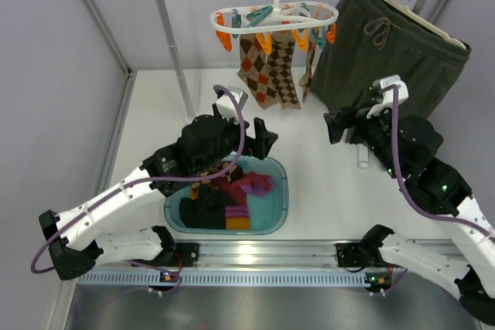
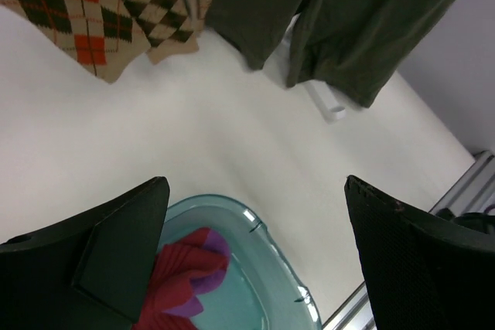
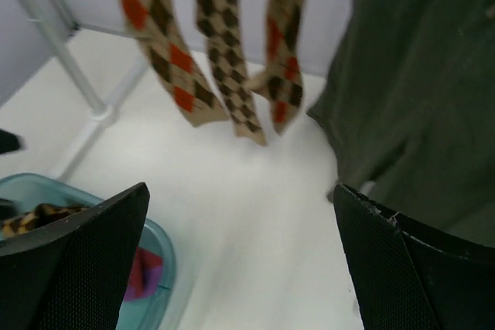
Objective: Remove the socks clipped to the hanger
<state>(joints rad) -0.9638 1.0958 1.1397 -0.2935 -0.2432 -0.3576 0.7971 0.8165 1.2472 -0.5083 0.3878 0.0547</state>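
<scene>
The white hanger [image 1: 274, 17] with orange and teal pegs hangs from the rail. Three argyle socks [image 1: 267, 67] are clipped to it; they also show in the right wrist view [image 3: 224, 44] and partly in the left wrist view [image 2: 85, 13]. A purple, red and orange sock [image 1: 246, 187], a black sock [image 1: 203, 212] and an argyle sock [image 1: 207, 188] lie in the teal basin [image 1: 282, 183]. My left gripper [image 1: 255, 144] is open and empty above the basin's far rim [image 2: 271, 237]. My right gripper [image 1: 340, 125] is open and empty, right of and below the hanging socks.
Large olive-green shorts [image 1: 387, 52] hang at the right of the rail, close behind my right gripper, and show in both wrist views [image 2: 340, 21] [image 3: 418, 75]. The rack's left pole [image 1: 174, 52] stands behind the basin. A metal rail [image 1: 271, 256] runs along the near edge.
</scene>
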